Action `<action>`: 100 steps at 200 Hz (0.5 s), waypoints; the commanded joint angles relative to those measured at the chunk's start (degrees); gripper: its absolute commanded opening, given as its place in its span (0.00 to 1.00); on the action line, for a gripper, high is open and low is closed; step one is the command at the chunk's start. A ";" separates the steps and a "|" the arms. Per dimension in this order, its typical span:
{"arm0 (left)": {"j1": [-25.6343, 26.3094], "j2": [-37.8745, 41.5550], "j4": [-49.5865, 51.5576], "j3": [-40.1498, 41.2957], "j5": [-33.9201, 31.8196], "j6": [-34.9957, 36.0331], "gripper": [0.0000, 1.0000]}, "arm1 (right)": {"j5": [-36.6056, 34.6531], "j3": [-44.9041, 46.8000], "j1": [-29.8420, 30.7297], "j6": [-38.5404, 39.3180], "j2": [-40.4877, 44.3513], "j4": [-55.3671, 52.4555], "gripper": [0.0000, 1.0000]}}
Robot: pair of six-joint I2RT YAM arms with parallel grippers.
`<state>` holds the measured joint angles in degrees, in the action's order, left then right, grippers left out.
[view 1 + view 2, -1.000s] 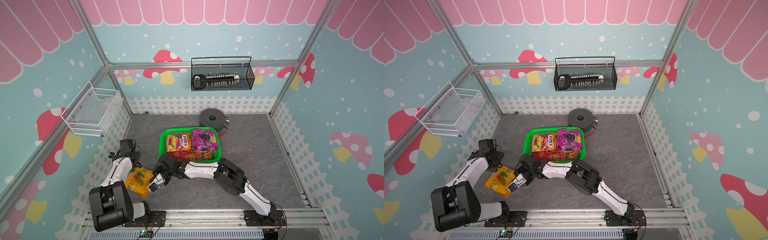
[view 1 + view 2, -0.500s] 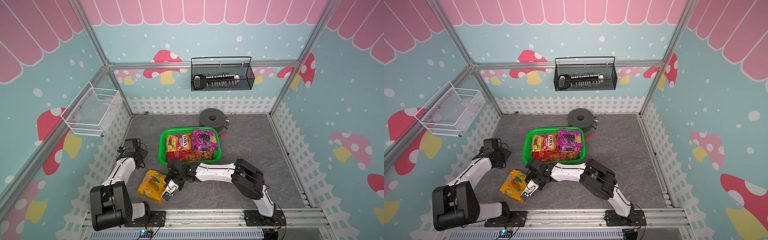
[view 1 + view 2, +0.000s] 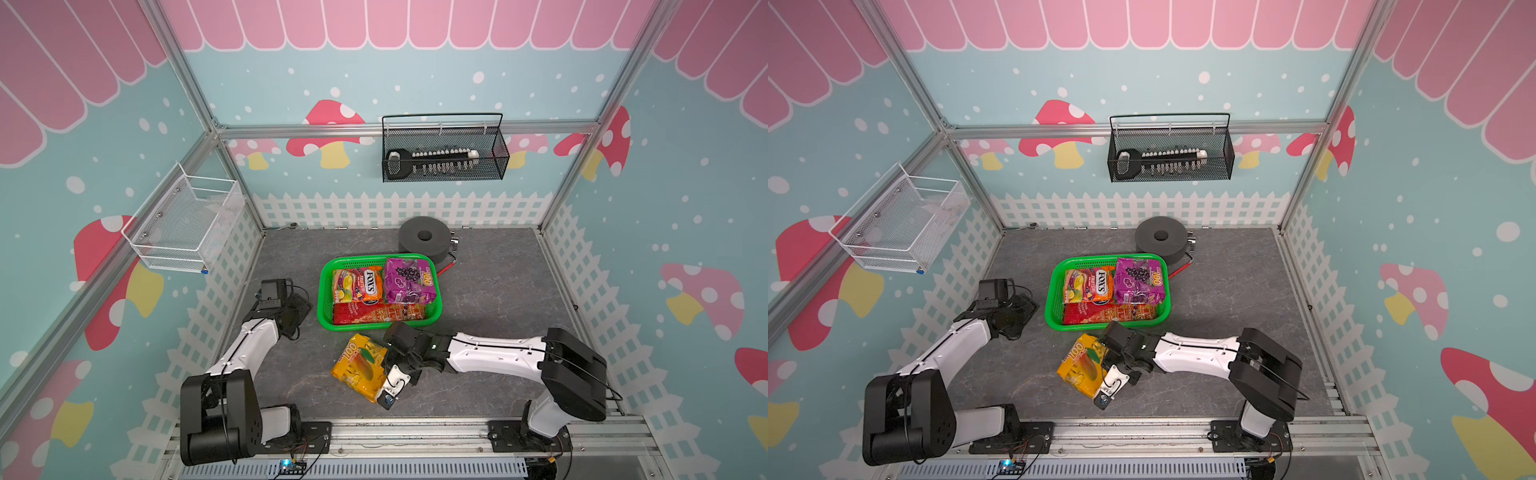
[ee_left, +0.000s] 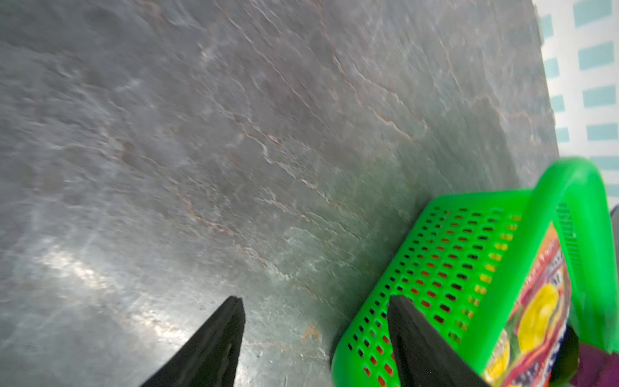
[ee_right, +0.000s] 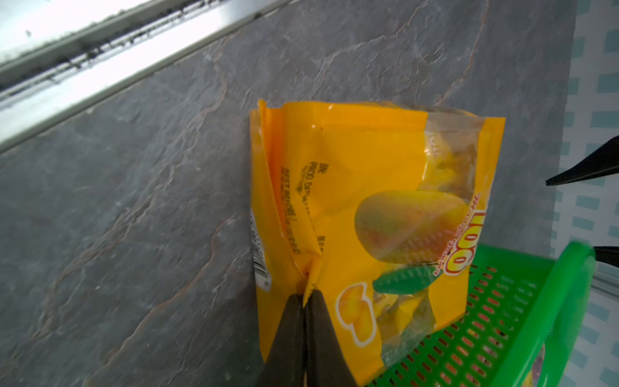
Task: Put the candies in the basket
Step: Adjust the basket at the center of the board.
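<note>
- The right gripper (image 5: 305, 296) has its two black fingers pressed together on a pinched fold at the edge of a yellow-orange shiny plastic candy bag (image 5: 361, 201) printed with a mango and "100".
- In both top views this bag (image 3: 361, 368) (image 3: 1081, 365) is outside the bright green rectangular plastic basket (image 3: 320, 299) (image 3: 1049, 299), just in front of the basket's near rim, towards the rail that carries the arm bases.
- The pictures do not show whether the bag rests on the grey slate-patterned floor (image 3: 498, 291) or hangs clear of it.
- In the right wrist view a corner of the bag overlaps the basket's perforated wall (image 5: 502, 318).
- Inside the basket lie a green-yellow and orange bag marked "FOX'S" (image 3: 359, 284), a purple bag with grapes (image 3: 409, 280) beside it, and a red bag (image 3: 374, 312) along the near wall.
- The left gripper (image 4: 315, 301) has its fingers well apart with nothing between them.
- It points down at the bare floor just beside the basket's left side, and one finger (image 4: 412, 335) shows in front of the mesh wall (image 4: 452, 268).
- A dark grey round spool (image 3: 424, 241) stands behind the basket, at its far right corner.
- A black wire-mesh basket (image 3: 444, 149) hangs on the back wall with a dark-handled tool in it.
- A white wire-mesh basket (image 3: 187, 224) hangs on the left wall.
</note>
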<state>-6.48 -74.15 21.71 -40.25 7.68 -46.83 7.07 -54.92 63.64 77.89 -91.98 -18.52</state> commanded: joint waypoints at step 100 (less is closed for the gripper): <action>18.25 6.66 3.12 -1.29 21.42 9.74 0.69 | 0.45 7.53 -6.33 -8.08 23.40 -8.99 0.60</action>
<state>9.43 -68.16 22.22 -40.05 25.19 -40.21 3.29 -48.07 57.69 74.63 -73.47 -25.34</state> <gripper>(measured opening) 0.695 0.542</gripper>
